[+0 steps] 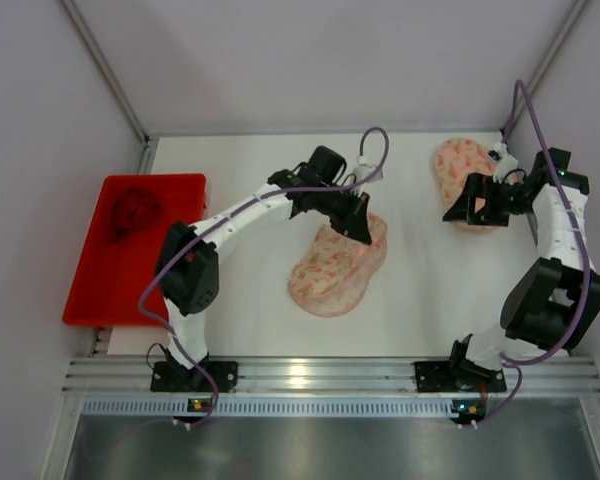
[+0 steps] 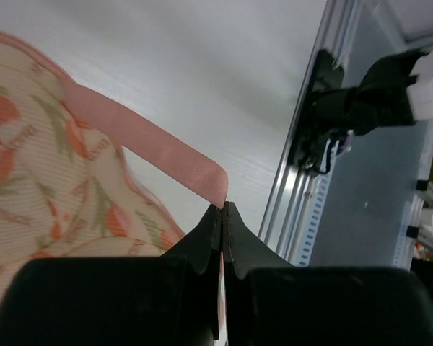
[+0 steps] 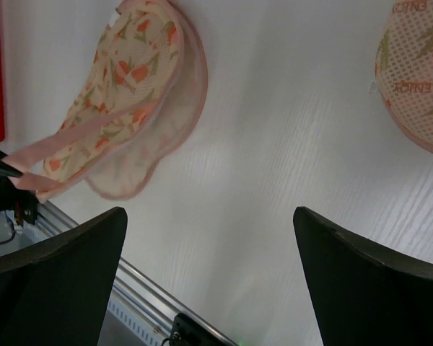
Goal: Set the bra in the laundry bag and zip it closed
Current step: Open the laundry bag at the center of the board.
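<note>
Pinching the pink strap [image 2: 155, 144] of the laundry bag [image 1: 330, 270], the left claw [image 1: 363, 232] was closed tight, its two dark fingers [image 2: 195, 245] pressed together on the ribbon; the strap arced from the bag's trimmed edge up into that grip. The bag, a floral mesh pouch with pink trim, was lifted by its strap near the middle of the white counter [image 1: 240, 160], its far end under the left arm's wrist; in the right wrist view its upper layer looked parted from the lower one along one side. The bra [image 1: 132, 213], a dark red bundle, sat in the red tray [image 1: 95, 300] at the counter's left edge, well apart from the bag and touched by neither arm. The right claw [image 1: 470, 200] stood wide open and held nothing; it hung over the near edge of a second floral mesh piece [image 1: 460, 165] at the far right of the counter; it did not touch that piece.
</note>
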Robot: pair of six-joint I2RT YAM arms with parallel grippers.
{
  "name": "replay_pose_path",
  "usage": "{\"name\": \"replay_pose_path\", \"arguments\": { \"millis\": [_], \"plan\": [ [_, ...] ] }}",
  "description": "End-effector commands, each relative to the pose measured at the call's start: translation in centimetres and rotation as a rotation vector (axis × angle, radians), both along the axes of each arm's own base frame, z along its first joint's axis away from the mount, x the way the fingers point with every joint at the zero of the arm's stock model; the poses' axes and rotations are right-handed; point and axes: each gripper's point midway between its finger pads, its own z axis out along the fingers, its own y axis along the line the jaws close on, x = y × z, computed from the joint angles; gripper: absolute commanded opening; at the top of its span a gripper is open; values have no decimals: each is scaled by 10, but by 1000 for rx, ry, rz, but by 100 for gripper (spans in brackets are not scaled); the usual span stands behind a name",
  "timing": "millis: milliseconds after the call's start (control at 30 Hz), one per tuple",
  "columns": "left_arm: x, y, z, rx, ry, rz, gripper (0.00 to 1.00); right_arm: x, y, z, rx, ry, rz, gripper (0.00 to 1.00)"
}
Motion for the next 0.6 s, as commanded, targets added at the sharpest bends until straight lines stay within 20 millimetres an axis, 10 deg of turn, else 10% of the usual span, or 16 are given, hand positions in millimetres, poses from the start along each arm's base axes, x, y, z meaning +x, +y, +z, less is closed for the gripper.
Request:
{"name": "replay_pose_path", "arguments": {
  "millis": [0, 100, 300, 467, 567],
  "plan": [
    [31, 7, 101, -215, -60, 91, 0, 2, 5, 26, 23, -81, 16, 100],
    [69, 44, 121, -228, -130, 214, 0, -2, 11, 25, 59, -81, 41, 99],
    [115, 166, 57, -89, -98, 493, 0, -19, 25, 0, 112, -16, 73, 99],
    [97, 220, -20, 86, -32, 609, 0, -20, 32, -17, 100, 7, 84, 95],
    [89, 231, -41, 159, -35, 630, 23, -15, 39, -24, 88, 17, 108, 92]
  ]
}}
